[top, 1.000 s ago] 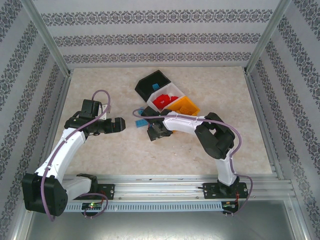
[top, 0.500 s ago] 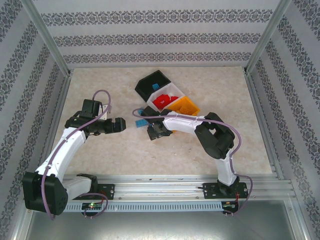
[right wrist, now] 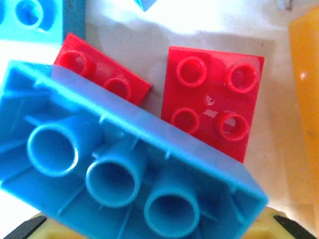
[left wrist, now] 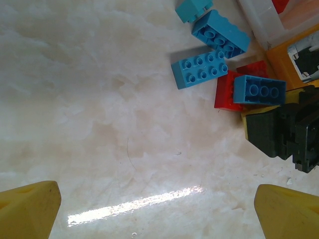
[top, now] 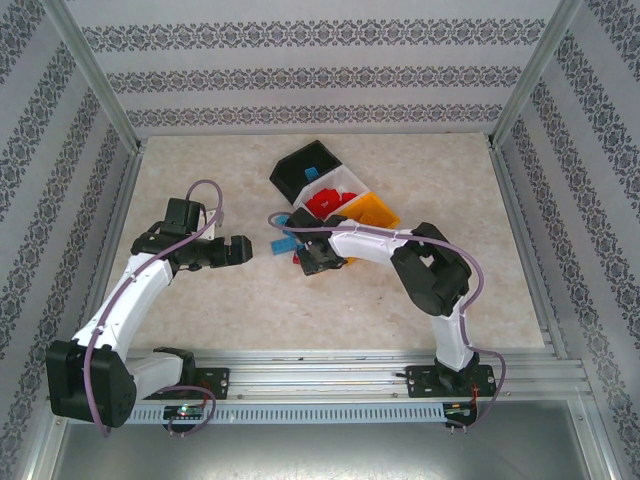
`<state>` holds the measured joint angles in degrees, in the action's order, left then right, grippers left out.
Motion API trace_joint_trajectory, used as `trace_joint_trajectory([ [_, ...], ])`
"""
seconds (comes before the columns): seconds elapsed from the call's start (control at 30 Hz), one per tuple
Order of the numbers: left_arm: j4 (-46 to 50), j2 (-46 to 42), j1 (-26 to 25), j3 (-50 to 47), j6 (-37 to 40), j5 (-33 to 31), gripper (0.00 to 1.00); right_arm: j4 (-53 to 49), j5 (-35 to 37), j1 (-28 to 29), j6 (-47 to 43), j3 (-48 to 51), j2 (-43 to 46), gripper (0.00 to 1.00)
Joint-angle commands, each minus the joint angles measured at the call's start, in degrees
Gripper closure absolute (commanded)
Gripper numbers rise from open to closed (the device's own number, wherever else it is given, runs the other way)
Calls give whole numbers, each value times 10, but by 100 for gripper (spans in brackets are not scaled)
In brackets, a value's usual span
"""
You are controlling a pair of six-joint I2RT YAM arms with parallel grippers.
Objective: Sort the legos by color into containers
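Note:
My right gripper (top: pixel 300 252) reaches left in front of the containers and is shut on a blue lego (right wrist: pixel 124 174), whose hollow underside faces the wrist camera; the same lego (left wrist: pixel 259 89) shows in the left wrist view, over a red lego (left wrist: pixel 227 90). Two red legos (right wrist: pixel 214 99) lie on the table beneath it. More blue legos (left wrist: pixel 199 68) lie loose just beyond. My left gripper (top: pixel 243 250) hovers left of the pile, open, with bare table between its yellow fingers (left wrist: pixel 30 209). The black bin (top: pixel 285 175), white bin (top: pixel 352 180) and orange bin (top: pixel 390 218) stand in a diagonal row.
The white bin holds red legos (top: pixel 322 203) and a blue one shows in the black bin. Metal frame posts and patterned walls close in the table on three sides. Bare table lies to the left and in front of the arms.
The right gripper has closed on the blue lego and shifted slightly toward the bins. The left arm has stayed still.

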<state>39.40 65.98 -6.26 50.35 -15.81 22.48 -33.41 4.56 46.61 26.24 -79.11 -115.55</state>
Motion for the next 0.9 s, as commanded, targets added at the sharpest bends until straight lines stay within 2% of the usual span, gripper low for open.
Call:
trace_joint_trajectory([
  [0.0,-5,2,6,0,4,7,0,-2,-4,2,2,17,50,62],
  [0.27,-3,2,6,0,4,3,0,-7,-8,4,6,52,153,63],
  [0.47,-5,-1,6,-2,5,6,0,-36,11,-30,-16,43,212,63],
  [0.63,-6,-4,6,-2,5,9,0,-49,6,-78,-35,33,224,62],
  [0.87,-6,-3,6,-2,5,10,0,-51,-8,-138,-55,6,192,62],
])
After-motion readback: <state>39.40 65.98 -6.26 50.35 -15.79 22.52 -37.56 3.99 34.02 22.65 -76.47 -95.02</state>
